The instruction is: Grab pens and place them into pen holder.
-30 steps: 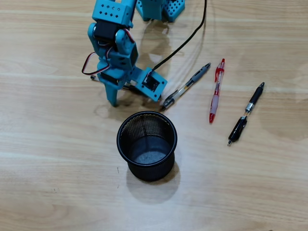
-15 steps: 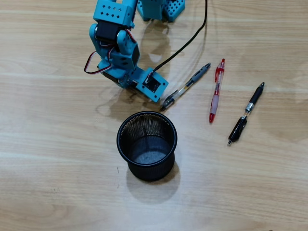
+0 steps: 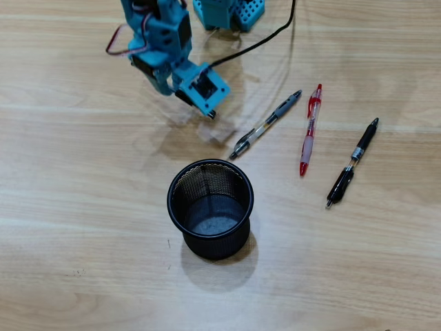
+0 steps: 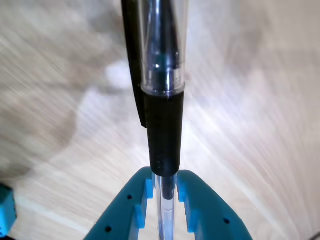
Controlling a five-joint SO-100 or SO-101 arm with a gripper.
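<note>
Biggest thing here is the light wood-grain table (image 3: 83,227), which fills both views. On it sits the turquoise plastic robot arm (image 3: 162,41), reaching in from the top edge of the overhead view with a black cable (image 3: 265,41) trailing off its wrist camera block.

Next down in size is the round black wire-mesh pen holder (image 3: 210,207), standing upright below the arm's tip and a bit to its right in the overhead view, clearly apart from it. From above I can only see its bare bottom.

The turquoise two-finger gripper (image 4: 164,192) comes into the wrist view from the bottom edge, and its fingers (image 4: 127,210) are pinched on the clear stick pen with black cap (image 4: 161,90). The clear barrel runs down between the two pads, and the black cap end sticks out straight ahead of the fingertips, over blurred tabletop. In the overhead view only a small dark tip of it shows under the camera block.

The other three pens lie flat on the table to the right of the gripper in the overhead view: the clear-grey click pen (image 3: 266,124) is nearest and slanted, then the red translucent pen (image 3: 310,129) close to upright in the picture, and farthest out the black pen with a silver band (image 3: 353,162). None of them touch each other or the holder.
</note>
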